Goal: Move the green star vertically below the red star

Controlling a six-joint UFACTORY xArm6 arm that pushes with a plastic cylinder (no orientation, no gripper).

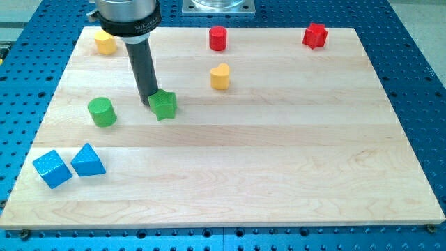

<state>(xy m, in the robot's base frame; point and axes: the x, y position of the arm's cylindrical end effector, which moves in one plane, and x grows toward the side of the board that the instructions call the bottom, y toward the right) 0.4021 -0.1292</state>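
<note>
Camera view gives us a pale wooden board lying on a blue perforated table; nearest the frame's bottom, at the lower left, we see a blue cube with a blue triangular block just beside it on its right; a little higher on the left sits a green cylinder; to its right, left of centre, lies the green star, and our rod comes down from the upper left so that my tip is pressed against the star's left side, touching it as far as we can tell; the tool is a plain dark rod with nothing to open or close, and it holds nothing, only resting against the green star; further up, near the centre, stands a yellow heart-shaped block; along the far edge we find a yellow block at the upper left, partly beside the arm's dark collar, its shape unclear to us; a red cylinder at upper centre; and the red star at the upper right, well apart from the green star.
</note>
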